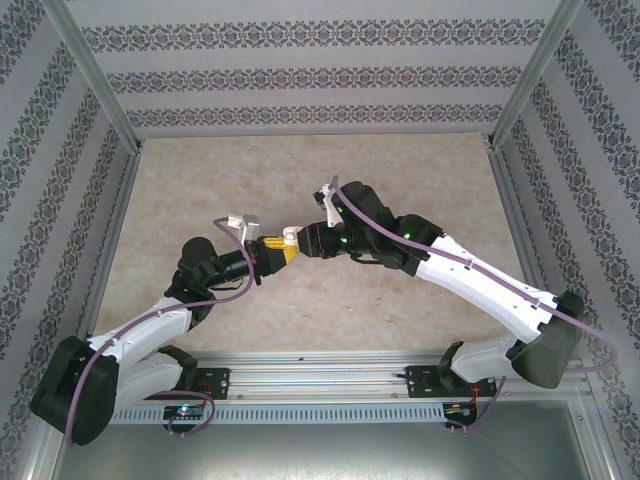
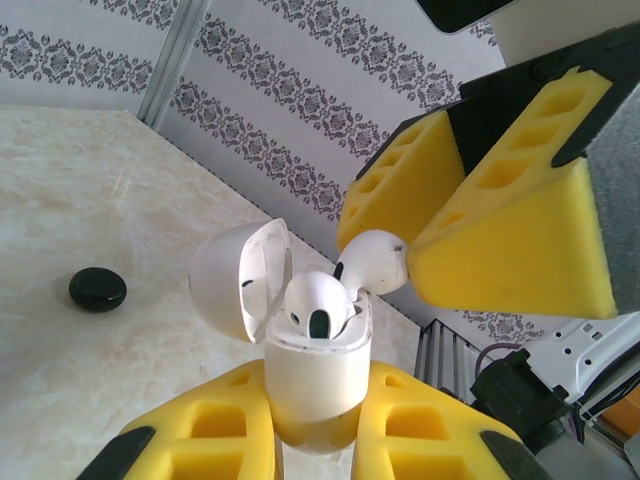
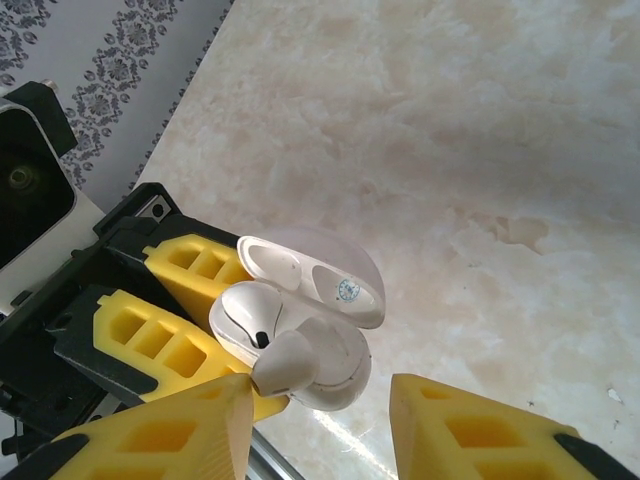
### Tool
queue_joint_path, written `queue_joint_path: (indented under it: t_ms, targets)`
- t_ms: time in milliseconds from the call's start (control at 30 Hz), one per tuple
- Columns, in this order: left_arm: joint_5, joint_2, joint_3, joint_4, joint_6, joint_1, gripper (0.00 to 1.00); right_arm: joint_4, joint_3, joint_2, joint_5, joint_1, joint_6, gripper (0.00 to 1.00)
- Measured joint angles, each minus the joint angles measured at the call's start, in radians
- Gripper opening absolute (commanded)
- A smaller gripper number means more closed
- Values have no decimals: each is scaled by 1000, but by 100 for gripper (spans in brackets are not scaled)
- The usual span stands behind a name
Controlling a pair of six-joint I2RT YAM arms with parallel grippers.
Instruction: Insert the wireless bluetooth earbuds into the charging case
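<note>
A lab robot cell is showing: patterned wall panels and aluminium posts are enclosing a marble-look table, a slotted rail is running along its near edge

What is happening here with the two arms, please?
The left gripper holds a white case over the table, with its lid open. One white earbud already sits in the case. The second earbud is at the free slot, leaning on the rim, between the fingers of the right gripper, which stand wider than it. A black puck lies apart on the table.
</note>
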Motion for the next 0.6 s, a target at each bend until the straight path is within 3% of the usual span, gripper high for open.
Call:
queue_joint_path:
  t_ms: [600]
  targets:
    - [0, 0, 0, 1, 0, 0, 0, 5, -22, -7, -14, -16, 8, 39]
